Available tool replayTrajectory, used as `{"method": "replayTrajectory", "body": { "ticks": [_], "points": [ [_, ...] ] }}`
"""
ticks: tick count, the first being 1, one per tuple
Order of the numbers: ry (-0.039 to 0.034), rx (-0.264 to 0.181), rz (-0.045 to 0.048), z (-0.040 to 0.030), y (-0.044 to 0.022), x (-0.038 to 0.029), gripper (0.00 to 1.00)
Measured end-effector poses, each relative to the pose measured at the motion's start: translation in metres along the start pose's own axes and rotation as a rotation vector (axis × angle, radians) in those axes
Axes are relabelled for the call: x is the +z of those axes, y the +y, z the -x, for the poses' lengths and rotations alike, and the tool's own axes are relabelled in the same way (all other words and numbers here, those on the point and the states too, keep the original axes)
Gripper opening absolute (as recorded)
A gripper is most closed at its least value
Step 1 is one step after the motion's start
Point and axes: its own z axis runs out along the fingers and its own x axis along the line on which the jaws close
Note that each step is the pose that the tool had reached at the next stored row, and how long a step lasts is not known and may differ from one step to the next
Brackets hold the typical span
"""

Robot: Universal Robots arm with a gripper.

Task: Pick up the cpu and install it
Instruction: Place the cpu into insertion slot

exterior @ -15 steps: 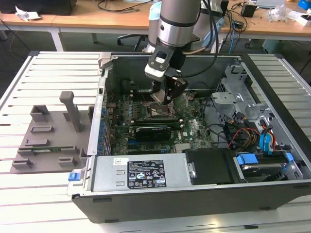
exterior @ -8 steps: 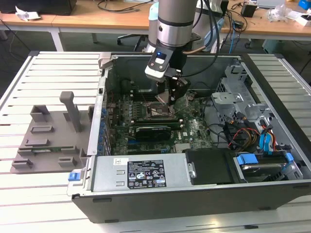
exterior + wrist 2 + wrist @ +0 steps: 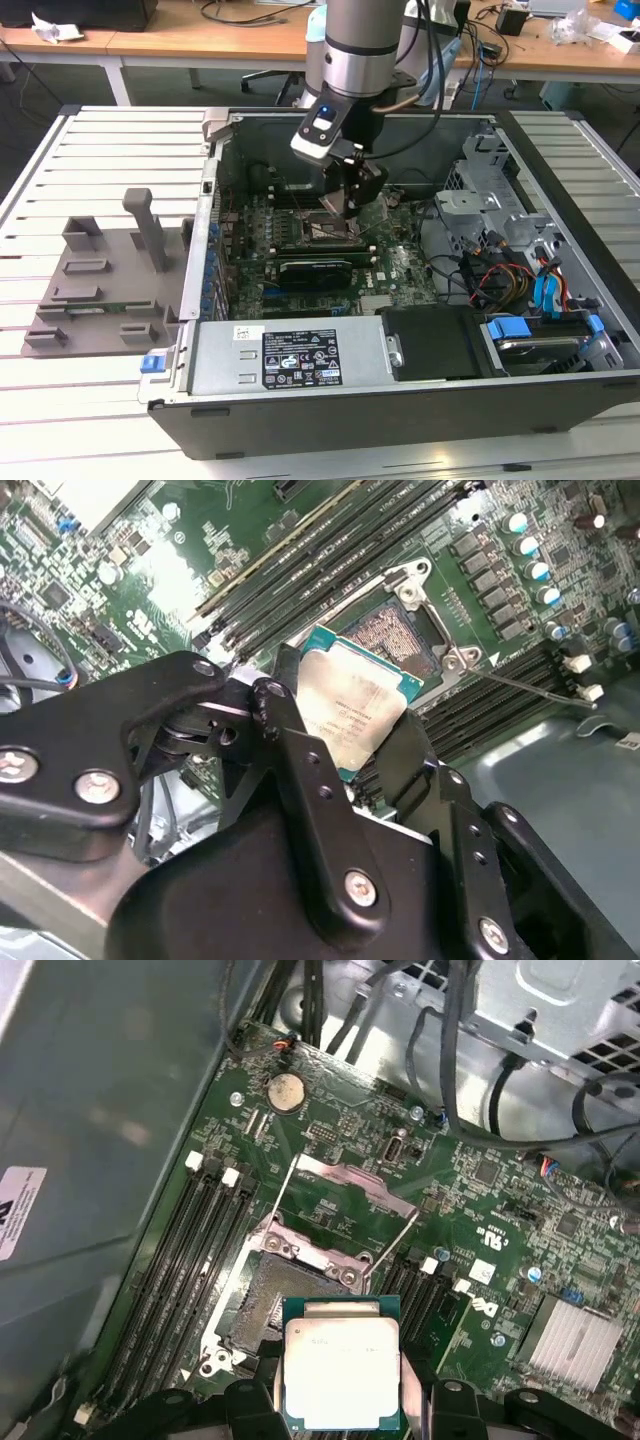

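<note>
Item: cpu (image 3: 342, 1365), picked up, pinched edgewise between the fingers of the gripper (image 3: 350, 208), held above the open socket (image 3: 262, 1305); apparently not yet seated. Installation outstanding.

In the second wrist view you lose one edge of the cpu (image 3: 352, 712) behind the black fingers (image 3: 300, 780), and the cpu covers part of the socket (image 3: 405, 638) under it. In the first wrist view the fingers (image 3: 245, 1410) run off the picture's edge. In the exterior view the arm (image 3: 365, 40) is cut by the top edge.
</note>
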Motion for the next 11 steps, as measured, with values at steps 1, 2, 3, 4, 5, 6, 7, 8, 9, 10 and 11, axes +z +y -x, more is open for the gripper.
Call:
{"method": "replayTrajectory", "body": {
  "ticks": [1,2,3,4,5,6,7,8,9,10,11],
  "points": [
    [-0.0002,0.019,-0.0013,0.0000,0.0000,0.0002,0.55],
    [-0.0003,0.039,-0.0026,0.0000,0.0000,0.0003,0.55],
    [-0.0005,0.049,-0.0032,0.0000,0.0000,0.0004,0.55],
    [-0.0008,0.059,-0.0038,0.0000,0.0000,0.0005,0.55],
    [-0.0012,0.071,-0.0047,0.0000,0.0000,0.0006,0.55],
    [-0.0014,0.080,-0.0055,0.0000,0.0000,0.0007,0.55],
    [-0.0016,0.092,-0.0062,0.0000,0.0000,0.0008,0.55],
    [-0.0019,0.100,-0.0068,-0.0001,0.0000,0.0009,0.55],
    [-0.0041,0.128,-0.0094,-0.0001,0.0000,0.0012,0.55],
    [-0.0051,0.144,-0.0108,-0.0001,0.0000,0.0014,0.55],
    [-0.0062,0.158,-0.0119,-0.0001,0.0001,0.0016,0.55]
  ]
}}
